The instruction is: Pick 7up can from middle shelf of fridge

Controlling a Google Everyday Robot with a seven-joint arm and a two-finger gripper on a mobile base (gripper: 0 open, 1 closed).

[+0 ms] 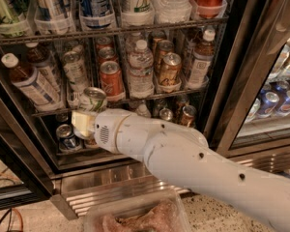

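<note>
The 7up can (93, 99), whitish-silver with green lettering and a pull-tab top, is tilted at the front edge of the middle shelf (150, 96) of the fridge (222, 105). My gripper (85, 116) is at the left front of that shelf, just below the rail, at the end of my white arm coming in from the lower right. Its cream fingers (81, 122) hold the can's lower body, which they hide. The can is out in front of the row of drinks.
On the middle shelf stand a red Coca-Cola can (111, 79), a water bottle (141, 66), a gold-brown can (170, 67) and brown bottles (31, 81). Cans (65, 135) sit on the rack below. A clear plastic tub (135, 216) lies before the steel grille (106, 190).
</note>
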